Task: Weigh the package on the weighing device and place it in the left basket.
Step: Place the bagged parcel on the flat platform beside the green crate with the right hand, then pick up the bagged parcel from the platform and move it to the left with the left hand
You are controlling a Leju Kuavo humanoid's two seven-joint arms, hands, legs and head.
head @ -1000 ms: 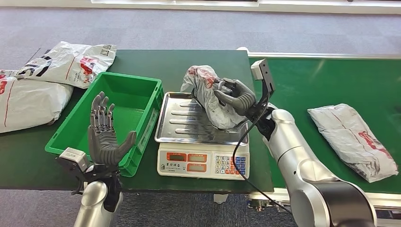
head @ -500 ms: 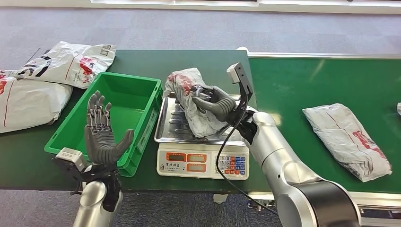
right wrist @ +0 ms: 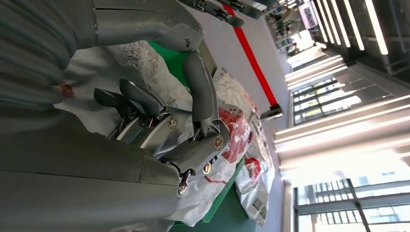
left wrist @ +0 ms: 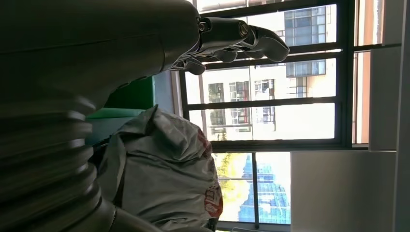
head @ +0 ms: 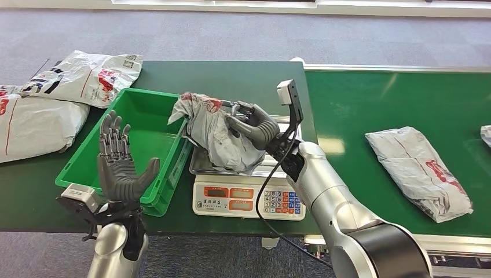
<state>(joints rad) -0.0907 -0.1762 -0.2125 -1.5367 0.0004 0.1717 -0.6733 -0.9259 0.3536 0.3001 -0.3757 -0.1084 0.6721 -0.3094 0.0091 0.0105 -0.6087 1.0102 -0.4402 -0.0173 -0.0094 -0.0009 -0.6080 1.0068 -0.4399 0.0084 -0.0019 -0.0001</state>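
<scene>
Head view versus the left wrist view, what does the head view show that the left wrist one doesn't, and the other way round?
Head view alone: the scale with its steel tray, the green basket, the right hand gripping the held package above the tray's left edge, a spare package on the belt, and two more beyond the basket.
Left wrist view alone: a tall window with buildings outside.
Both: the left hand, fingers apart and holding nothing, and the held grey package with red print.
</scene>
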